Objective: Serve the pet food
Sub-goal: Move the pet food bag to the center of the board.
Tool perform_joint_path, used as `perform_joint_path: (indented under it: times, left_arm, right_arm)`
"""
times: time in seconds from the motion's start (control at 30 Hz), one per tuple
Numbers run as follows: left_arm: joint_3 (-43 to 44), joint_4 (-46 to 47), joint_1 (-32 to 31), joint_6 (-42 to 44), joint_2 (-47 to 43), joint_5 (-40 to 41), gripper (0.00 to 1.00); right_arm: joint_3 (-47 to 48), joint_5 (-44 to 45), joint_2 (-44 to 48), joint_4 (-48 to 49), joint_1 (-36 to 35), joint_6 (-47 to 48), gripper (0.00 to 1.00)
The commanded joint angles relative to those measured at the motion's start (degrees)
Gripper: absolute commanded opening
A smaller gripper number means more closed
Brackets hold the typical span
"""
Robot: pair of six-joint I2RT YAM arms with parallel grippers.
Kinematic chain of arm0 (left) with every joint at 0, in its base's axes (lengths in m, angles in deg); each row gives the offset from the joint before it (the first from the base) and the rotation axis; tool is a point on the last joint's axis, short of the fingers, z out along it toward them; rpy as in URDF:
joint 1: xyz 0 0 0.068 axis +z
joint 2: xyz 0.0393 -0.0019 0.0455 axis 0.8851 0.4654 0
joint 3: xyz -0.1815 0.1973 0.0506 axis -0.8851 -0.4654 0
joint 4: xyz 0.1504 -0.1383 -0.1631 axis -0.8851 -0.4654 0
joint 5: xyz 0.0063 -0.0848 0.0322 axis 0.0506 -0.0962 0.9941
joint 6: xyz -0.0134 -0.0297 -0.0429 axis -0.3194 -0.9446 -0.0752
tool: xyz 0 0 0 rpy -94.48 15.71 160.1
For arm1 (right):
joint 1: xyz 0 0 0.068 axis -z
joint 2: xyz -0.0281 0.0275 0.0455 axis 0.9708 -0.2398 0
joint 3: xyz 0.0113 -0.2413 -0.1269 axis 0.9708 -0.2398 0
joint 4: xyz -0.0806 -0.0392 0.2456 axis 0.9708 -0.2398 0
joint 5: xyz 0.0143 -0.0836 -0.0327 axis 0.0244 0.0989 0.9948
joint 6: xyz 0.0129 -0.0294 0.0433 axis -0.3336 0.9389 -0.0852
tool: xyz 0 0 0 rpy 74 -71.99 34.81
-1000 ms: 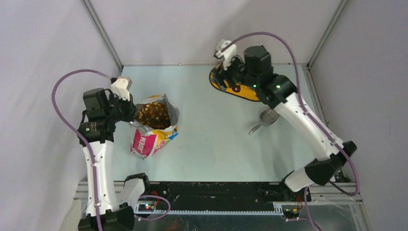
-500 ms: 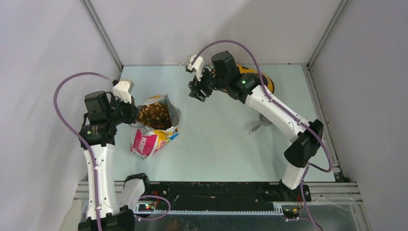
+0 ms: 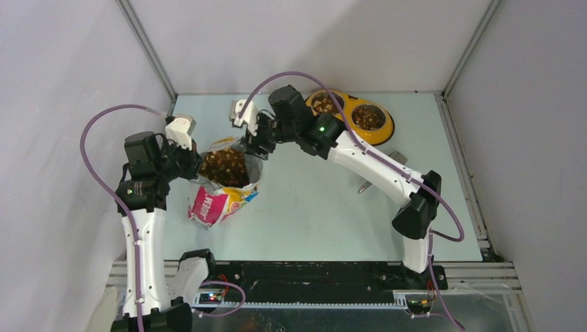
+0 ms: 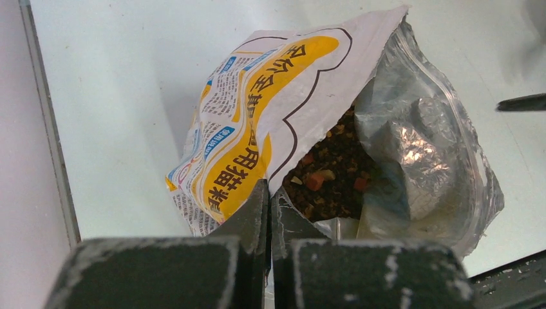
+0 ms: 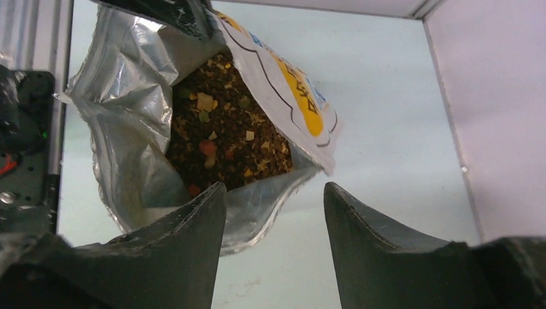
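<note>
Left gripper (image 4: 269, 193) clamped on pet food bag (image 4: 257, 129) rim; right gripper (image 5: 273, 190) spread apart, hovering at opposite rim, kibble (image 5: 225, 141) exposed.

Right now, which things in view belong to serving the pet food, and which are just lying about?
In the job:
- pet food in the open bag
- bag edge, pinched by the left hand
- right hand, open above the bag mouth
- yellow feeder, already holding food

Lying about:
- grey scoop, untouched on the table
</note>
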Motion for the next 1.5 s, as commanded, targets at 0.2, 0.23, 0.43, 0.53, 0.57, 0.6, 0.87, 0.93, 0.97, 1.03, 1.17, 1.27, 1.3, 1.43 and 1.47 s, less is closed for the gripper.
perform_joint_path:
  times: [0.2,0.23,0.43,0.53,0.57,0.6,0.87,0.93,0.97,1.03,1.17,1.27,1.3,1.43,1.47]
  left_arm:
    - [1.1,-1.5,-2.7,-1.1,-0.7,0.5,0.0]
    - [1.2,-1.7,-2.8,-1.0,-0.6,0.7,0.0]
    - [3.2,-2.8,-4.0,-0.7,1.1,3.0,0.0]
    - [4.2,-2.8,-5.2,-1.2,2.2,4.0,0.0]
    - [4.3,-2.6,-5.5,-1.6,2.5,4.5,0.0]
    - [4.5,-2.5,-5.9,-1.8,2.9,4.7,0.0]
    - [6.0,-2.8,-7.5,-2.5,5.3,5.9,0.0]
    - [6.4,-3.2,-7.6,-2.3,5.7,5.9,0.0]
    - [6.7,-3.4,-7.6,-2.2,5.8,5.9,0.0]
    - [6.9,-3.8,-7.7,-2.0,6.0,5.7,0.0]
    - [7.4,-4.4,-7.9,-1.5,6.4,4.8,0.0]
    - [7.7,-4.9,-8.4,-0.9,6.9,4.1,0.0]
    - [7.7,-5.0,-8.6,-0.9,7.0,4.0,0.0]
    - [8.2,-5.6,-9.5,-0.3,7.6,3.4,0.0]
    - [8.4,-5.8,-9.7,-0.1,7.8,3.2,0.0]
  right_arm:
    - [9.4,1.3,-3.6,-9.3,-1.3,27.7,0.55]
    - [11.1,1.1,-3.6,-10.3,-0.2,29.0,0.55]
    - [14.8,0.3,-3.0,-19.2,4.0,50.9,0.56]
    - [12.4,2.1,-3.9,-20.0,4.8,61.1,0.55]
    - [12.0,2.0,-4.3,-19.8,5.1,64.3,0.55]
    - [12.0,1.5,-5.3,-19.9,5.2,65.7,0.54]
    - [19.7,-6.4,-12.1,-25.4,4.0,73.6,0.54]
    - [21.1,-7.1,-13.6,-27.6,3.0,75.9,0.54]
    - [21.5,-7.5,-14.3,-27.7,2.8,76.3,0.55]
    - [22.8,-8.9,-15.3,-28.5,2.1,76.8,0.55]
    - [24.2,-9.8,-17.0,-27.8,1.2,76.4,0.56]
    - [24.6,-9.0,-17.7,-24.4,0.5,74.1,0.55]
    - [24.6,-8.3,-17.8,-23.6,0.5,73.5,0.56]
    - [24.8,-7.6,-18.4,-22.6,0.6,73.9,0.56]
    - [24.9,-7.6,-18.6,-23.2,0.6,74.2,0.56]
